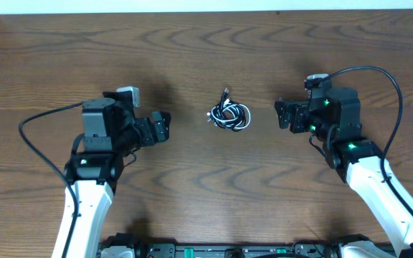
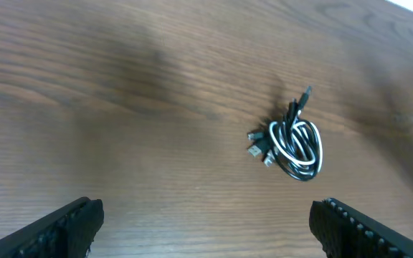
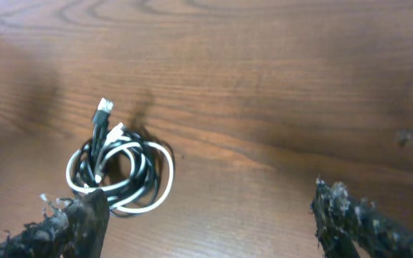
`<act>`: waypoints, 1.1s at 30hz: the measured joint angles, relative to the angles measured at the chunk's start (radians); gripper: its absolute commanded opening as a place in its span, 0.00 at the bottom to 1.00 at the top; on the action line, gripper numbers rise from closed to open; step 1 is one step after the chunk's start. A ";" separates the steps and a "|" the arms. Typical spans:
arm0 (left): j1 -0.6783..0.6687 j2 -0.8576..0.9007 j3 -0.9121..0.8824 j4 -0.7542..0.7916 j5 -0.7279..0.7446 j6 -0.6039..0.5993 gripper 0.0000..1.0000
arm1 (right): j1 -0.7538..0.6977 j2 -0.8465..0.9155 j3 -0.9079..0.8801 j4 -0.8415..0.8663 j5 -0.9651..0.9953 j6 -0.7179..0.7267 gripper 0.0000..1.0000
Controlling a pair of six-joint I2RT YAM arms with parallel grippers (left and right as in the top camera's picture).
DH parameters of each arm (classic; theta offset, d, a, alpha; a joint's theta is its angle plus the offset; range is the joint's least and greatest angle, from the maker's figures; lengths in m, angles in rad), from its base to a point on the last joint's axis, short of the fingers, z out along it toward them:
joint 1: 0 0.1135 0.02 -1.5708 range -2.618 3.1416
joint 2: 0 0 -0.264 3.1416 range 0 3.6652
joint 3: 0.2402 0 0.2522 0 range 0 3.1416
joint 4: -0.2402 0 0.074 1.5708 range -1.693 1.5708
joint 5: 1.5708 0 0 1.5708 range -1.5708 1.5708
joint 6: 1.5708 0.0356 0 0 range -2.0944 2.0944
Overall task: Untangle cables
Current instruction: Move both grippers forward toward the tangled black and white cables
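The cables [image 1: 229,115] lie as one small coiled bundle of black and white cords on the wooden table [image 1: 206,50], between the two arms. My left gripper [image 1: 165,127] is left of the bundle and apart from it, open and empty. In the left wrist view the cables [image 2: 295,140] sit ahead and to the right of the left gripper [image 2: 206,215]. My right gripper [image 1: 282,115] is right of the bundle, open with nothing between its fingers. In the right wrist view the cables [image 3: 124,192] lie just beyond the left fingertip of the right gripper [image 3: 210,204]; metal plug ends stick out of the bundle's top.
Thick black robot wires [image 1: 38,129] loop beside each arm, another [image 1: 386,79] on the right. The table's far edge meets a white wall [image 1: 206,6].
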 measured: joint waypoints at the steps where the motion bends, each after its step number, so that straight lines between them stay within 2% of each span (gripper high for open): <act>1: -0.008 0.012 0.006 0.000 0.001 -0.005 0.96 | 0.000 0.002 0.008 -0.008 0.000 0.002 0.86; 9: -0.153 0.215 0.216 -0.077 -0.071 -0.074 0.96 | 0.002 0.064 0.108 -0.093 0.056 0.079 0.86; 14: -0.239 0.306 0.249 -0.067 -0.077 -0.103 0.96 | 0.002 0.084 0.108 -0.163 0.127 0.124 0.88; 18: -0.281 0.354 0.249 0.008 -0.077 -0.130 0.96 | 0.002 0.085 0.108 -0.196 0.162 0.138 0.89; 23: -0.311 0.439 0.250 0.137 -0.080 -0.224 0.87 | 0.002 0.085 0.108 -0.194 0.177 0.145 0.89; 32: -0.351 0.654 0.250 0.215 -0.080 -0.423 0.82 | 0.002 0.085 0.108 -0.195 0.181 0.146 0.89; 33: -0.358 0.670 0.250 0.225 -0.079 -0.438 0.79 | 0.002 0.085 0.108 -0.195 0.182 0.146 0.89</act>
